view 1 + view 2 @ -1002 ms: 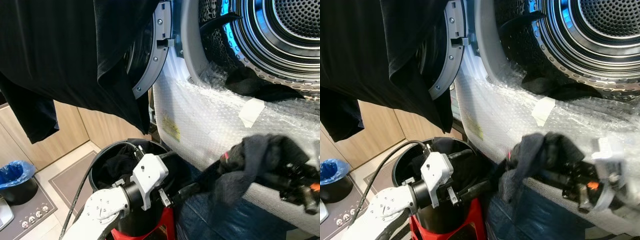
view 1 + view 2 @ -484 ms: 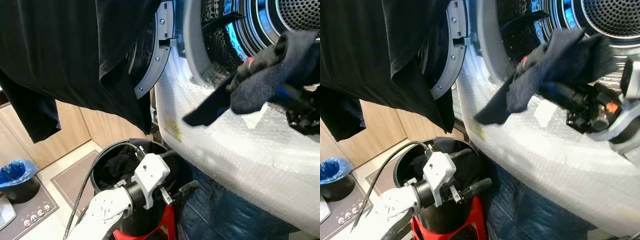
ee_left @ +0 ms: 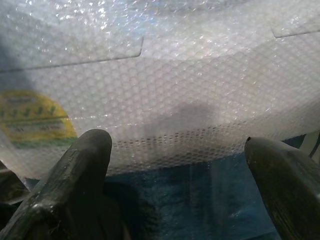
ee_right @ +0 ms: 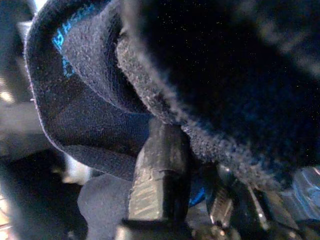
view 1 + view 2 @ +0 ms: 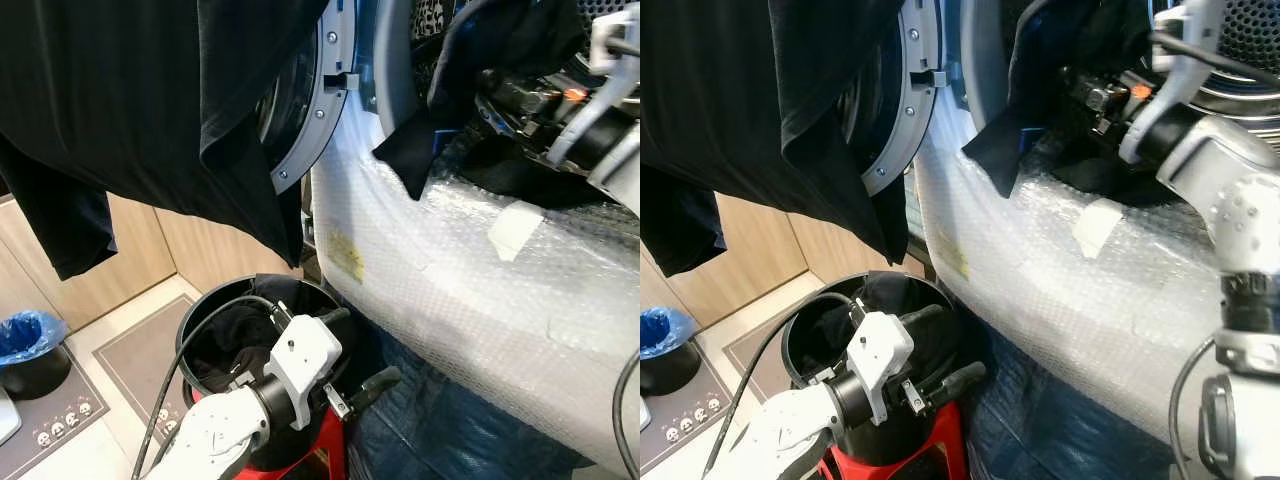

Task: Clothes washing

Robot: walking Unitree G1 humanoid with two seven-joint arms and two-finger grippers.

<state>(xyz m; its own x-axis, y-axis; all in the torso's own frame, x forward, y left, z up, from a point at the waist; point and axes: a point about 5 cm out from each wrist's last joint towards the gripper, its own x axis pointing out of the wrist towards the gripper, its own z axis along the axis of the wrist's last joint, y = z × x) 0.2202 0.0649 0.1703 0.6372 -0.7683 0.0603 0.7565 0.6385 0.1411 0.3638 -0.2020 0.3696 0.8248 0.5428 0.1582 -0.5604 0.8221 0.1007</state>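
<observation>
While hanging over the black laundry basket (image 5: 215,335), left tool (image 5: 355,362) idling with fingers apart; further right, right tool (image 5: 1080,85) clamping a dark garment (image 5: 420,140) at the washer mouth (image 5: 392,95), drum just beyond, cloth trailing down-left.

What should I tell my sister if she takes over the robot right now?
Right claw: shut on a dark sock, held at the washer drum's opening.
Left claw: open, holding nothing, above the black laundry bucket.
Done: one dark garment already lies on the drum's lip.
Left: drop the sock in, then fetch the clothes in the bucket.
</observation>
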